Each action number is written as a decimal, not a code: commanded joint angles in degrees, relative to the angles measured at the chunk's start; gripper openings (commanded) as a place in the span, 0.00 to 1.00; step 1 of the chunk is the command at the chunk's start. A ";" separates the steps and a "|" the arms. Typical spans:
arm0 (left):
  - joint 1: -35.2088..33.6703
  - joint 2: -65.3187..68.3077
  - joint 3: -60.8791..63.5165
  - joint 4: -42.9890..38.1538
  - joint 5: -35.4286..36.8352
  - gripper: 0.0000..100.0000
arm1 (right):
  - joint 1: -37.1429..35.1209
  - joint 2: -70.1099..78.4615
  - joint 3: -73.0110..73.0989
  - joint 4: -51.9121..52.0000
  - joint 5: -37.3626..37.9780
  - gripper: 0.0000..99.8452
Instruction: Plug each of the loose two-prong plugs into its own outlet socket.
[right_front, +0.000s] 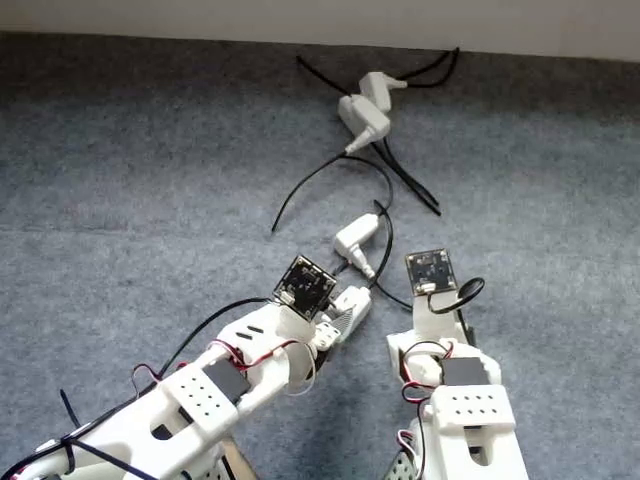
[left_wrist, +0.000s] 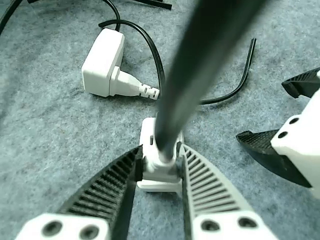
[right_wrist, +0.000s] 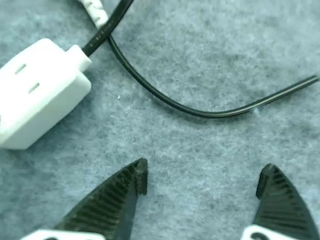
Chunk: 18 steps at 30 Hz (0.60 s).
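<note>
The left gripper is clamped on a small white plug over a white socket block. A thick black cable rises from the plug straight toward the wrist camera. The fingers cover the plug's sides, so its prongs cannot be made out. Just beyond it lies a white adapter with a white cord end joined to one side. The right gripper is just beside the left one, its jaws wide apart over bare carpet. Near it are the white socket block with two slots facing up and a loose curl of thin black cord. Farther back, near the wall, two more white pieces lie touching among black cords.
</note>
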 joint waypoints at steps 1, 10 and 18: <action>-1.45 -0.04 0.48 0.09 0.53 0.01 | -0.84 -0.57 -0.13 -0.92 0.62 0.34; -1.19 -0.04 1.98 -0.09 0.97 0.01 | -0.84 -0.57 -0.04 -0.92 0.44 0.34; -0.92 -0.04 1.98 0.09 5.19 0.01 | -0.84 -0.57 -0.04 -0.84 0.35 0.34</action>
